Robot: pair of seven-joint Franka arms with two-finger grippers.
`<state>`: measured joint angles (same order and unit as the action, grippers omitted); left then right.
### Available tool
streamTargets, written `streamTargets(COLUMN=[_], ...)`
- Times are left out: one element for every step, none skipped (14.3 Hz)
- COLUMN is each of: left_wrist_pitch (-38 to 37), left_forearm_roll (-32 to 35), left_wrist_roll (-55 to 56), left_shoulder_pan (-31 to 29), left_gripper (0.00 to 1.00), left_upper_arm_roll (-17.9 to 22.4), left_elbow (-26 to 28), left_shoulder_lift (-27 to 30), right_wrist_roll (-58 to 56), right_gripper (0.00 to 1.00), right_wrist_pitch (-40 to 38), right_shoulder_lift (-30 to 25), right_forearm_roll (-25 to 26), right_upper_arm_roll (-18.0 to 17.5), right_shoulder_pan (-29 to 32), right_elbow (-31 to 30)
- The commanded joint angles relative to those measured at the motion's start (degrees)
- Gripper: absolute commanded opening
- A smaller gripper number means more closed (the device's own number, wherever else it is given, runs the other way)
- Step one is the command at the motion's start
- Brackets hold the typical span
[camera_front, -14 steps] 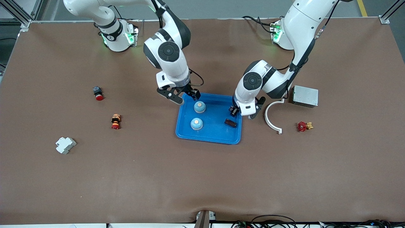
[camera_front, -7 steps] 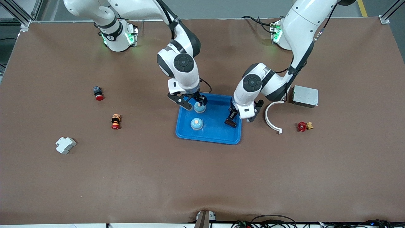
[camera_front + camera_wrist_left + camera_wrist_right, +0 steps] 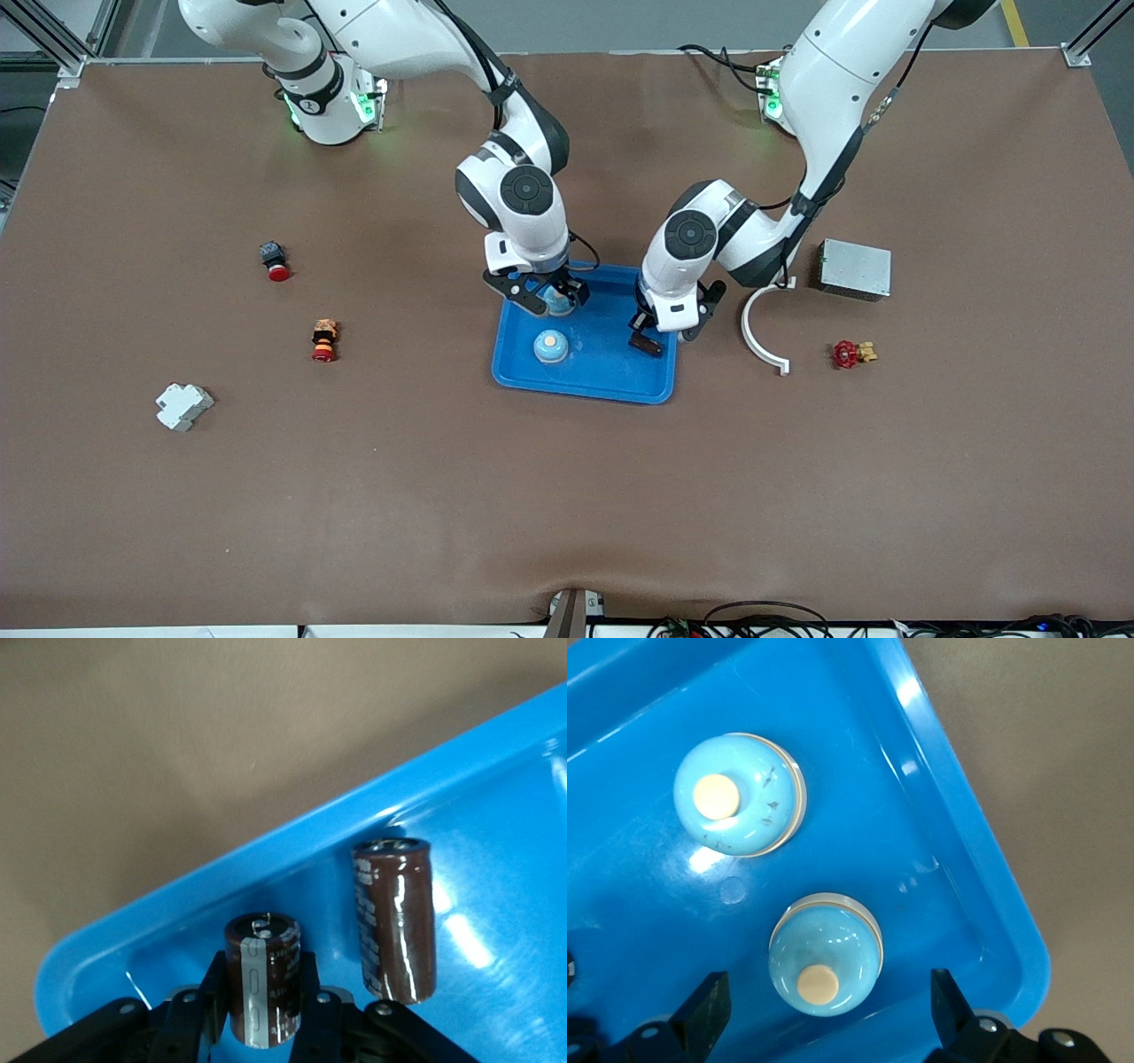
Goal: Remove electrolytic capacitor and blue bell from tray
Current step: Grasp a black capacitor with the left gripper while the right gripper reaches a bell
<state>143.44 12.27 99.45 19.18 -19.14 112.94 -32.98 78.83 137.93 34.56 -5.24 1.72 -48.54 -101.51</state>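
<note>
Tray (image 3: 611,379) holds both parts. Blue bell (image 3: 824,948), by the tray rim farther from the front camera: glossy dome, probably slippery, so grip low across the base. Right gripper (image 3: 826,985) straddles it, fingers wide apart, no contact. Electrolytic capacitor (image 3: 261,948), at the tray's left-arm end: light, rigid, slick. Left gripper (image 3: 262,979) fingers clamped across its body.

Blue tray (image 3: 585,379) mid-tabletop; right gripper (image 3: 547,299) fingers straddle one blue bell (image 3: 558,302), left gripper (image 3: 647,340) on capacitor (image 3: 646,346).

Farther blue bell (image 3: 558,301) half hidden by gripper (image 3: 551,298)
</note>
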Motion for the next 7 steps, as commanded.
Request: streamTargets(left_wrist_pitch=[-9.11,-10.44,-11.76,-13.43,-15.01,-16.94,-19.14], left_forearm_roll=[2.68,2.68,2.68,2.41,2.24,2.15,2.15], left_wrist_roll=[0.13,-1.61,-4.33,-7.49,-10.83,-14.08,-17.77], left_shoulder_pan=[0.33,-0.8,-2.81,-4.48,-5.63,-7.21,-9.84], left_gripper=[0.0,0.0,0.0,0.0,0.0,0.0,0.0], left_upper_arm_roll=[0.69,0.69,0.34,0.07,-0.02,0.07,-0.02], left_elbow=[-0.26,-0.35,-0.35,-0.35,-0.17,0.09,0.27], left_shoulder_lift=[8.17,10.72,12.92,14.42,15.56,16.36,17.06], right_wrist_roll=[2.91,3.0,3.08,3.43,3.52,3.52,3.52], right_gripper=[1.0,1.0,1.0,1.0,1.0,1.0,1.0], right_wrist_pitch=[0.49,0.76,1.02,1.37,1.81,2.16,2.51], right_shoulder_lift=[1.65,1.83,2.01,2.36,2.53,2.88,3.23], right_forearm_roll=[1.29,1.29,1.29,1.29,1.29,1.29,1.29], right_upper_arm_roll=[0.83,0.83,0.91,0.91,0.91,0.91,0.91], right_shoulder_pan=[-1.46,-1.64,-1.73,-1.82,-1.91,-1.91,-1.99], right_elbow=[1.31,1.31,1.31,1.31,1.31,1.31,1.4])
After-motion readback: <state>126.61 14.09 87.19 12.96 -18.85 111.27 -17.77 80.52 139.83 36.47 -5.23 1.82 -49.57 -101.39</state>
